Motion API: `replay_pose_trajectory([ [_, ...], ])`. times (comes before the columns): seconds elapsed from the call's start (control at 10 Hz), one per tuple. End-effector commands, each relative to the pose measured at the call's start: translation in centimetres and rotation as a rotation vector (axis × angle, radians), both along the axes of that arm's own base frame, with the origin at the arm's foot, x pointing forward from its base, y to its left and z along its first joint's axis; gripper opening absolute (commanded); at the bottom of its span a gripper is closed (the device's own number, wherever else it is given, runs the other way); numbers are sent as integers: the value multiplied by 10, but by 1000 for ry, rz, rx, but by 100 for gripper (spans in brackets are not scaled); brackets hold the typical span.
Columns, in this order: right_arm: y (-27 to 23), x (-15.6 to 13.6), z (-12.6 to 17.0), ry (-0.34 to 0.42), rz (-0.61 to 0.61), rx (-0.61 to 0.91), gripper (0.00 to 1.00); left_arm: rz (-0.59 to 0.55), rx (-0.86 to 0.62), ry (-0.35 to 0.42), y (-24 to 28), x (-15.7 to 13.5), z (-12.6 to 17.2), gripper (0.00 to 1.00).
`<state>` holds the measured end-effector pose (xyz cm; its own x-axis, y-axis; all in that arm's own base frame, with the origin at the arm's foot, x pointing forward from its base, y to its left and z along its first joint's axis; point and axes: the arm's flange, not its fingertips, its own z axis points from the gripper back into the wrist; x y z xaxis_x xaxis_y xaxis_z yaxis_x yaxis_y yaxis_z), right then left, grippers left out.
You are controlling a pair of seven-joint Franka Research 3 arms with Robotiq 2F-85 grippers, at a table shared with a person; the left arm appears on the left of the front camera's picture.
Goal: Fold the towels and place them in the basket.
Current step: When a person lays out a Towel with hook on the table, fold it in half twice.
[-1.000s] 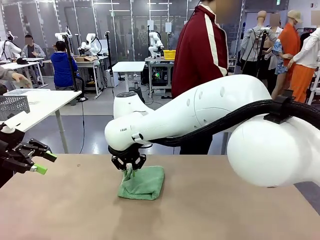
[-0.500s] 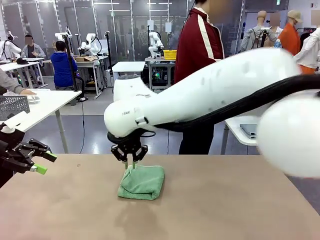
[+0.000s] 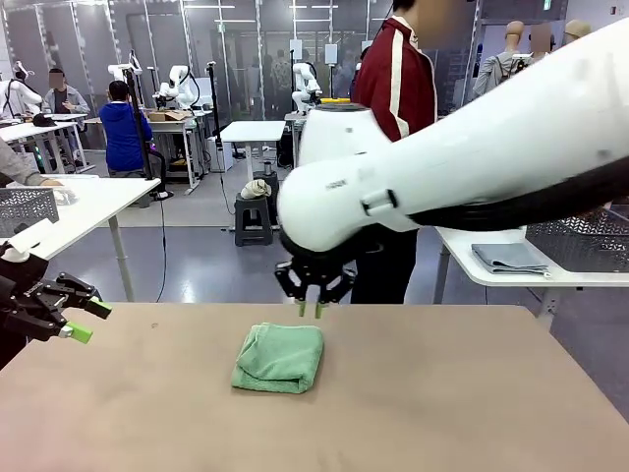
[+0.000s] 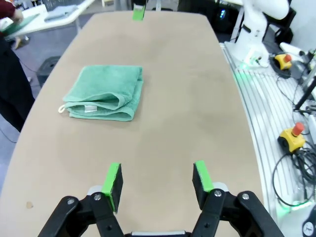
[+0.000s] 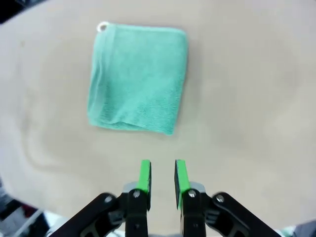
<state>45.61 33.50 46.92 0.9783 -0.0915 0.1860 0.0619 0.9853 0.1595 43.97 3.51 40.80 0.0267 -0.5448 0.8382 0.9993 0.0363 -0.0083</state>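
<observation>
Front view: sea-green towel [image 3: 280,356] lies folded into a thick pad at table [image 3: 472,413] centre. Right gripper [image 3: 313,305] hangs over the towel's 12 o'clock edge, clear of the cloth. Left gripper [image 3: 84,320] idles at 9 o'clock, well apart. A dark mesh container [image 3: 590,244] sits on a side table at 3 o'clock, possibly the basket; cannot confirm.

Left wrist view: left gripper [image 4: 157,180] is wide, with nothing between its pads [image 4: 112,185]. The towel [image 4: 103,91] sits at 10 o'clock. This view alone shows the stacked layers and open folds along the near edge, plus a sewn label [image 4: 90,107].

Right wrist view: right gripper [image 5: 162,177] is narrow, a slim gap and nothing held. The towel [image 5: 138,79] is at 12 o'clock, neatly squared, corner loop [image 5: 102,26] at 11. Top-down outline here, no layer detail.

Judgement: the fold looks finished and transfer comes next. Open wider first, then pinch through every layer at a folded edge, not the loose one, so the pad doesn't unfurl when lifted.
</observation>
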Motion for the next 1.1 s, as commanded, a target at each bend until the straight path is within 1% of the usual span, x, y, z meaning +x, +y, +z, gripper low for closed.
replay_pose_trajectory([
  [0.0, -25, -11, -2, -32, 8, 44, 27, 3, -15, -1, -1, -3, 2, 73],
  [0.1, -31, -8, 1, -24, 19, 43, 27, 3, -15, -1, -1, -3, 2, 73],
  [0.2, -38, -3, 3, -7, 88, 37, 27, 3, -15, -1, -1, -3, 2, 73],
  [0.3, -27, -7, 4, -22, -13, 14, 27, 3, -15, -1, -1, -3, 2, 73],
  [1.0, -27, -7, 4, -22, -13, 14, 27, 3, -15, -1, -1, -3, 2, 73],
])
